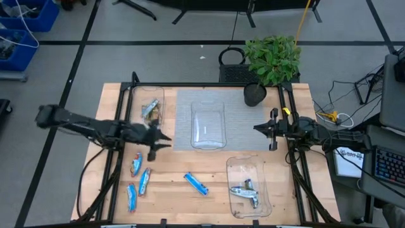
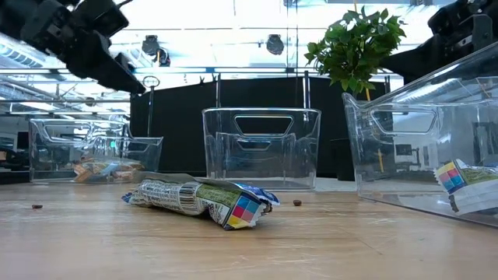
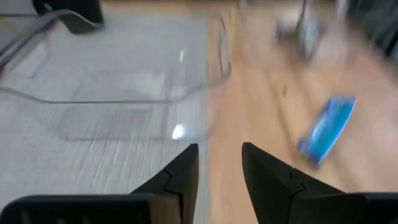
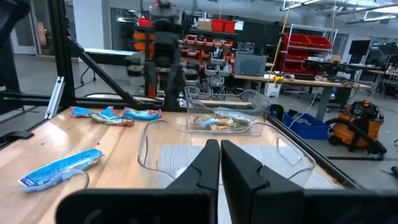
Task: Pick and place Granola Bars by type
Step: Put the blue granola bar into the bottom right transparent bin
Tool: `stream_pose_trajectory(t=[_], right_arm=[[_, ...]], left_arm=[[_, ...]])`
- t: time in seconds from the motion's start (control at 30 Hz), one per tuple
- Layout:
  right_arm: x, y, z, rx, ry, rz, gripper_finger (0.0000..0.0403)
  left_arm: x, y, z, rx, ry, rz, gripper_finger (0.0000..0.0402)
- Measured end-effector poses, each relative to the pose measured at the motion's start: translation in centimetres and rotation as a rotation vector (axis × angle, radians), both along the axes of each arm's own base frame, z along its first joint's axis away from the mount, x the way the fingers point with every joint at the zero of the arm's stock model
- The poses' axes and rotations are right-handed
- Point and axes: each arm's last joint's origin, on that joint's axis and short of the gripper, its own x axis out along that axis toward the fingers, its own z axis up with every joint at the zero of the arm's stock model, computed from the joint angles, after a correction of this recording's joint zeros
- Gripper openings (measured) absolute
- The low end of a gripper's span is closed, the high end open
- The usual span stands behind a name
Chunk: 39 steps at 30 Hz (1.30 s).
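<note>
Left claw (image 1: 166,140) sits empty, fingers apart, mid-left of the frame; looks like it's between picks. Blue granola bars (image 1: 196,183) wait lower-left on the table (image 1: 209,164). Right claw (image 1: 258,128) is closed, parked.

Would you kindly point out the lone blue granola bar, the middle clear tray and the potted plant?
Lone blue granola bar (image 1: 196,183): high view, middle of its wrapper.
Middle clear tray (image 1: 208,143): high view, near rim.
Potted plant (image 1: 273,56): high view, leaves.
</note>
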Motion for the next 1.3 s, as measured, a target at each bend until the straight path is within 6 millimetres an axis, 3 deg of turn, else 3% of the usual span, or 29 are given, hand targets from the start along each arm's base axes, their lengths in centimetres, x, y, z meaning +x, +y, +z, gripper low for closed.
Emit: stream_pose_trajectory(t=[0.17, 0.3, 0.57, 0.8, 1.03, 1.3], right_arm=[[0.0, 0.0, -0.1, 0.014, 0.008, 0.0, 0.0006], [0.0, 0.0, -0.1, 0.04, 0.011, 0.001, 0.0007], [0.0, 0.0, -0.1, 0.054, 0.008, 0.004, 0.0008], [0.0, 0.0, -0.1, 0.079, 0.006, 0.006, 0.0007], [0.0, 0.0, -0.1, 0.087, 0.005, 0.006, 0.0007], [0.0, 0.0, -0.1, 0.094, -0.003, 0.007, 0.0011]], left_arm=[[4.2, -3.4, 1.3, 0.216, 0.273, -0.11, 0.0127], [7.7, -6.6, 1.4, 0.308, 0.385, -0.211, 0.0127], [12.2, -11.7, -0.9, 0.458, 0.488, -0.437, 0.0127], [14.0, -12.9, -2.0, 0.497, 0.504, -0.507, 0.0127], [14.6, -13.3, -4.2, 0.449, 0.563, -0.564, 0.0127], [15.1, -13.4, -4.3, 0.47, 0.522, -0.547, 0.0127]])
